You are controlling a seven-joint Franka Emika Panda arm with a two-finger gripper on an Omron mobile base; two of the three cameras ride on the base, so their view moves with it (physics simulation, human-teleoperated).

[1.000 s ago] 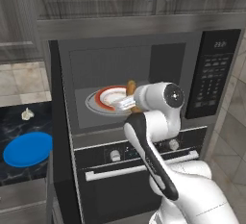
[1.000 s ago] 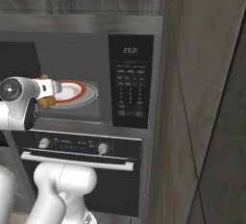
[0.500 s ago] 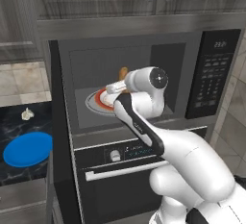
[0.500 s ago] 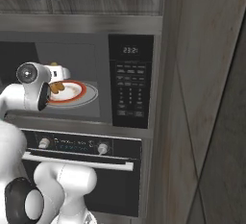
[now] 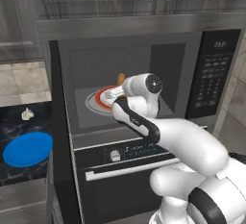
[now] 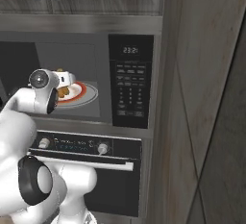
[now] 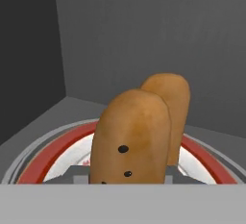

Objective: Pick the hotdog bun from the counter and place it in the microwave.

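While jaws grip the hotdog bun (image 7: 139, 131) inside the microwave (image 5: 163, 64), red-rimmed plate (image 7: 53, 155) beneath, blue plate (image 5: 28, 148) on counter (image 5: 14, 122).

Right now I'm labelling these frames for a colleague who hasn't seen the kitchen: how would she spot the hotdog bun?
Find the big built-in microwave above the oven, its door open. On the red-rimmed turntable plate in its grey cavity, at the white arm's tip, is the hotdog bun. It is a golden-orange split roll, unlike the whitish lump and blue plate out on the counter.
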